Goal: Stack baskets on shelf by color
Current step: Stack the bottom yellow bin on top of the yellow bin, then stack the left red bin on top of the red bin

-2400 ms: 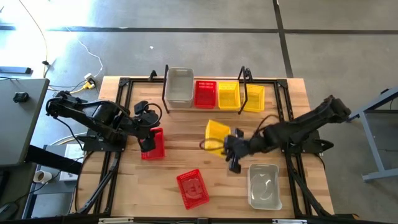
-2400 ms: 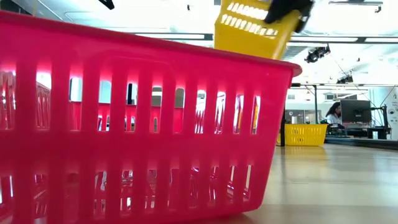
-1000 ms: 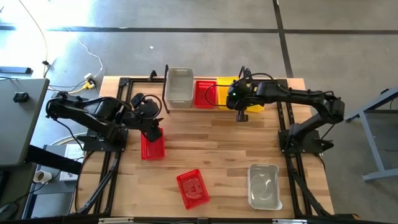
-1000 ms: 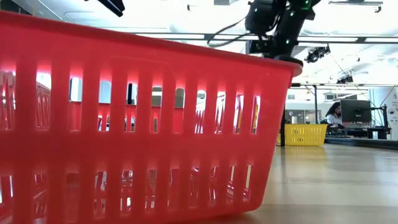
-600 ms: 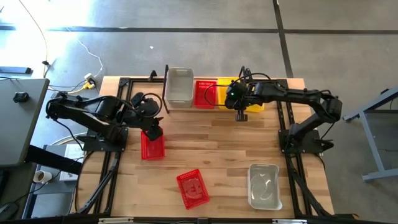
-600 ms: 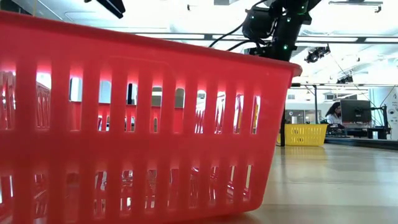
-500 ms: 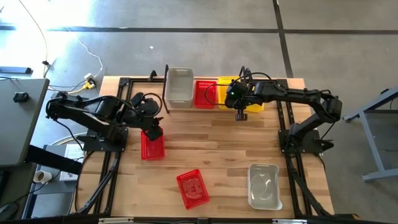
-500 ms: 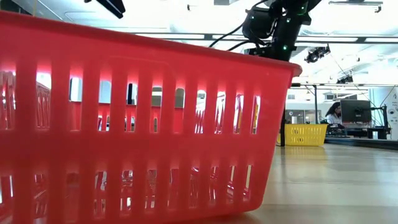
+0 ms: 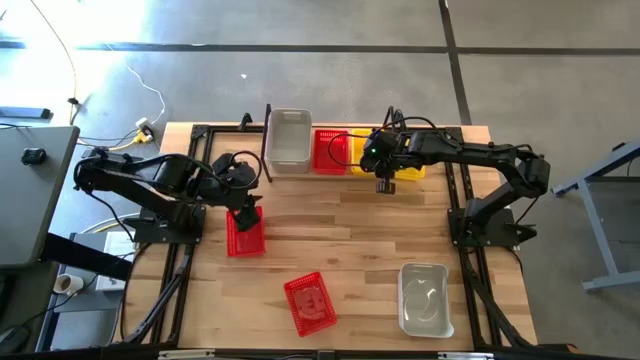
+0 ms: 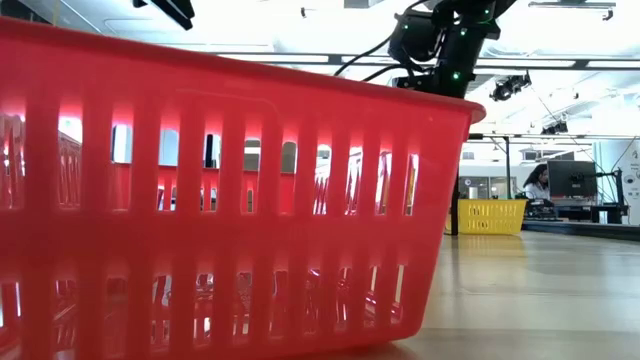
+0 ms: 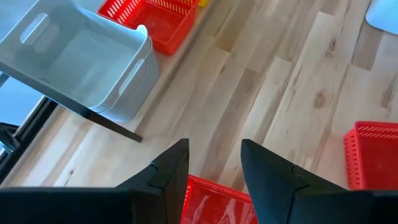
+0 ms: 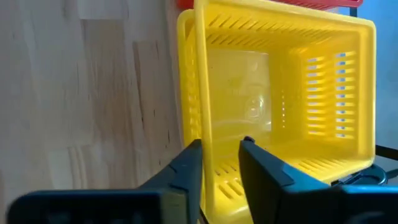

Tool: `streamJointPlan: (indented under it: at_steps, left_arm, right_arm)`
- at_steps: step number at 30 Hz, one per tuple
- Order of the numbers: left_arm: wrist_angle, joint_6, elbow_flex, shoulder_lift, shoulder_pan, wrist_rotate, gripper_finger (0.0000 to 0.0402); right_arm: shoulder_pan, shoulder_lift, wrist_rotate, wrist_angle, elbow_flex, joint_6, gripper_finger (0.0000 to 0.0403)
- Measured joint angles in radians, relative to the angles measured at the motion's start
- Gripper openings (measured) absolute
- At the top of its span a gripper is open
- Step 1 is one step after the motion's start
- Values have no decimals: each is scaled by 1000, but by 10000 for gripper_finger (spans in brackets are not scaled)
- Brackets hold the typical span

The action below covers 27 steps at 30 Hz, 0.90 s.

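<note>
My right hand (image 12: 219, 163) straddles the yellow basket's (image 12: 280, 99) thin near wall on the shelf (image 9: 268, 140), fingers parted, grip released; I judge it light, springy, slippery mesh, best pinched at the rim.

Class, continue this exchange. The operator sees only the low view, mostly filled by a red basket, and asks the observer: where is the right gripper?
Observer: The right gripper is at the wall of a yellow basket on the shelf.
Operator: And the left?
Observer: The left gripper is open, just above another red basket on the table.
Operator: Any clear ones?
Observer: A clear basket sits on the shelf; a second clear basket lies loose.
</note>
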Motion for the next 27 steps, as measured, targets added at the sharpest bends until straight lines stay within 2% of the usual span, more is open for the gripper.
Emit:
streamJointPlan:
  at_steps: [5, 12, 16, 21, 27]
  left_arm:
    - [-27, 15, 0, 0, 0, 17, 135]
    - [-110, 0, 0, 0, -4, 54, 135]
    - [-124, 13, -7, -1, -28, 78, 135]
    - [-96, 24, -104, -10, -64, 138, 135]
    - [26, 27, -237, -21, -112, 242, 135]
  right_arm:
    - [0, 0, -3, -58, 59, 72, 125]
    - [25, -1, -11, -216, 175, 224, 129]
    - [65, -1, -27, -238, 240, 300, 129]
    - [114, -1, -26, -237, 313, 353, 129]
    - [146, -1, -13, -233, 371, 378, 129]
